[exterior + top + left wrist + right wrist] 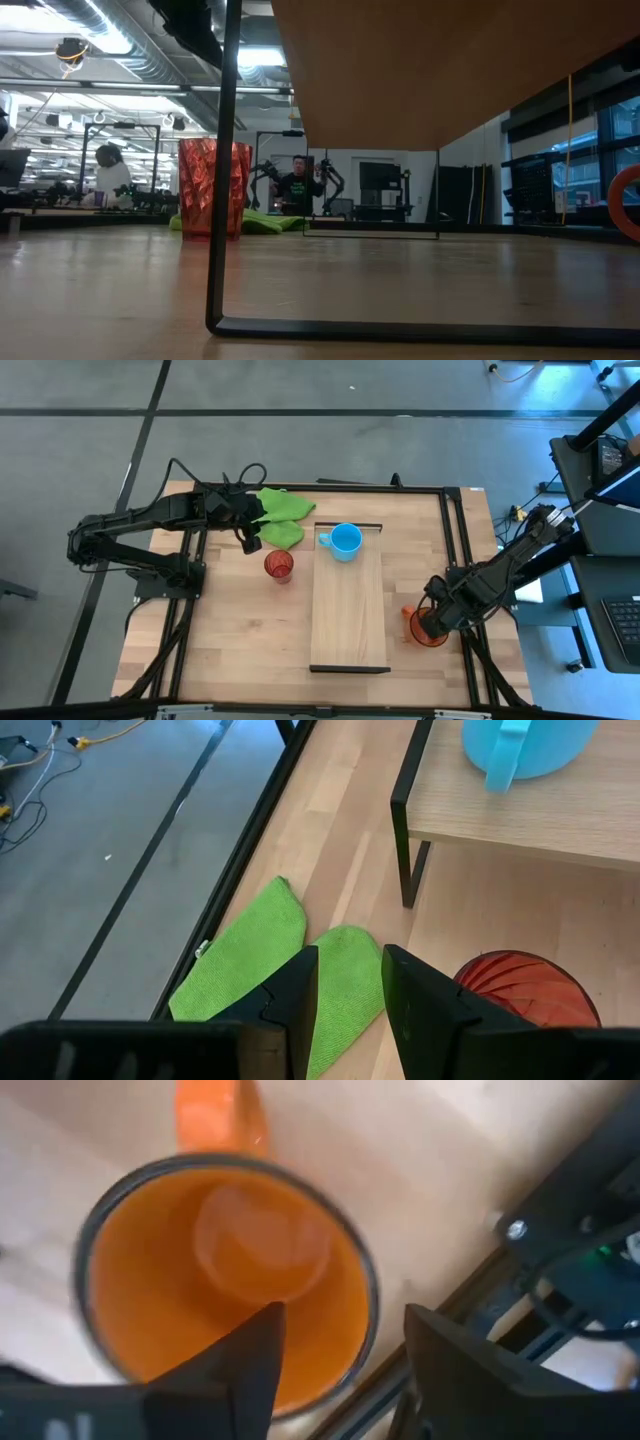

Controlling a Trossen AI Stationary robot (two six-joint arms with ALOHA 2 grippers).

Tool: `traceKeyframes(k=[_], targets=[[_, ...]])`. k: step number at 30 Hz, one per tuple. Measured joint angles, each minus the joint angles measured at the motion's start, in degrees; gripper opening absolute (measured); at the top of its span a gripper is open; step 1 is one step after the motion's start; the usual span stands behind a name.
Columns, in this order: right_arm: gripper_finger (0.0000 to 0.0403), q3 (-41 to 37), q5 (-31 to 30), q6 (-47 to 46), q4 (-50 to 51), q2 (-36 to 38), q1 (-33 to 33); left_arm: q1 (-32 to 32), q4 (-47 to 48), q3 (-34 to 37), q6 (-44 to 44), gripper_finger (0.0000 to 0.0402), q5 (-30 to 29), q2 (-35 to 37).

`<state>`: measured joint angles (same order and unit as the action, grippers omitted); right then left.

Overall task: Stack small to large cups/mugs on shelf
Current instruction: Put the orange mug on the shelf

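Upright orange mug (428, 629), handle toward the shelf (349, 622); right gripper (340, 1370) fingers spread astride its rim. Left gripper (348, 1010) fingers slightly parted, empty.

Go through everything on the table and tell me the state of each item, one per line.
Light-blue mug: upright, on the shelf's far end.
Shelf: standing on the table, otherwise bare.
Red ribbed cup: upright on the tabletop, left of the shelf.
Orange mug: upright, empty, right of the shelf.
Green cloth: crumpled.
Left gripper: open, holding nothing.
Right gripper: open, over the orange mug's rim.
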<state>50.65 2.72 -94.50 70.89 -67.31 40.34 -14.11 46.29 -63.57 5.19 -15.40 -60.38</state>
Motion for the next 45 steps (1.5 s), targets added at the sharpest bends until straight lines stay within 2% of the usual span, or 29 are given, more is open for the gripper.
traceKeyframes(k=[9,13,18,25,30,33,40,43,45], targets=[[0.0222,-7.0,-0.1,-2.5,-6.1,0.0,0.0,0.0,0.0,0.0,0.0,0.0108,0.0,0.0],[0.0208,-9.9,-0.3,-3.2,-11.9,0.0,-0.2,0.0,0.0,0.0,0.0,0.0108,0.0,0.0],[0.0152,-10.3,-0.3,-4.2,-12.7,0.0,-1.3,0.0,0.0,0.0,-0.1,0.0108,0.0,0.0],[0.0023,-7.8,-0.8,-3.1,-9.4,0.1,-2.4,0.0,0.0,0.0,-0.5,0.0108,0.0,0.0],[0.0025,-6.1,-0.4,-2.7,-6.2,0.0,-2.9,0.0,0.0,0.0,-0.6,0.0108,0.0,0.0],[0.0024,-3.3,-0.3,-1.1,-1.4,0.5,-3.3,0.0,0.0,0.0,-0.6,0.0108,0.0,0.0],[0.0024,12.2,2.1,14.3,7.8,1.8,-7.0,0.0,0.0,0.0,-0.6,0.0108,0.0,0.0],[0.0024,21.4,0.4,20.3,9.1,1.4,-10.6,0.0,0.0,0.0,-0.6,0.0108,0.0,0.0],[0.0024,26.7,-2.8,25.3,11.8,0.5,-13.2,0.0,0.0,0.0,-0.6,0.0108,0.0,0.0]])
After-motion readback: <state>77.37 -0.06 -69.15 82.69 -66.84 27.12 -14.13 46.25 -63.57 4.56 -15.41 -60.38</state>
